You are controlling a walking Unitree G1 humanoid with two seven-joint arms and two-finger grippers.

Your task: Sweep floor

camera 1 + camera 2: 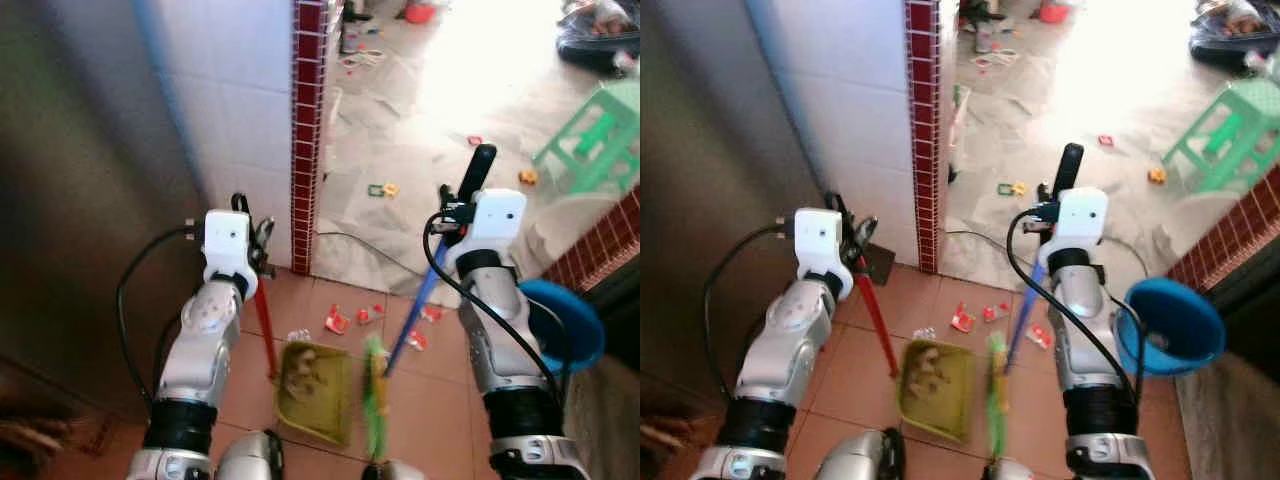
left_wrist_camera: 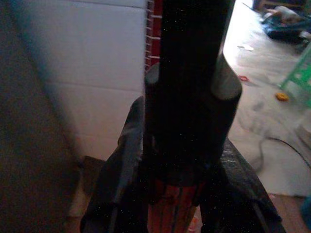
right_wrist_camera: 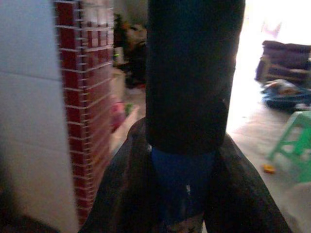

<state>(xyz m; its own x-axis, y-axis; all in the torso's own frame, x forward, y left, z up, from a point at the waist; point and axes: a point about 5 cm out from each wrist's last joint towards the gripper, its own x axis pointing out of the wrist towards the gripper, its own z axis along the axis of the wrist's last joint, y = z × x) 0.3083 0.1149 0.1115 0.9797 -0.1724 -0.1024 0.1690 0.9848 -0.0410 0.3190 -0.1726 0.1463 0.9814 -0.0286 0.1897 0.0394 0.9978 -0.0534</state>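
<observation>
My left gripper (image 1: 252, 248) is shut on the red handle (image 1: 265, 330) of a yellow-green dustpan (image 1: 315, 388) that rests on the terracotta tiles with scraps inside. My right gripper (image 1: 458, 215) is shut on the blue broom handle (image 1: 412, 310), whose black grip end (image 1: 478, 170) sticks up past it. The green broom head (image 1: 374, 395) stands right beside the dustpan's right edge. Red and white scraps (image 1: 338, 320) lie on the tiles just beyond the pan. In the wrist views each handle runs between the black fingers (image 2: 116, 179), the red one (image 2: 172, 208) and the blue one (image 3: 182, 187).
A white tiled wall with a red brick edge (image 1: 308, 130) stands ahead on the left. A blue bowl (image 1: 575, 325) sits at my right by a brick ledge. A cable (image 1: 370, 250) crosses the grey floor beyond, with small litter (image 1: 382, 189) and a green stool (image 1: 600, 140).
</observation>
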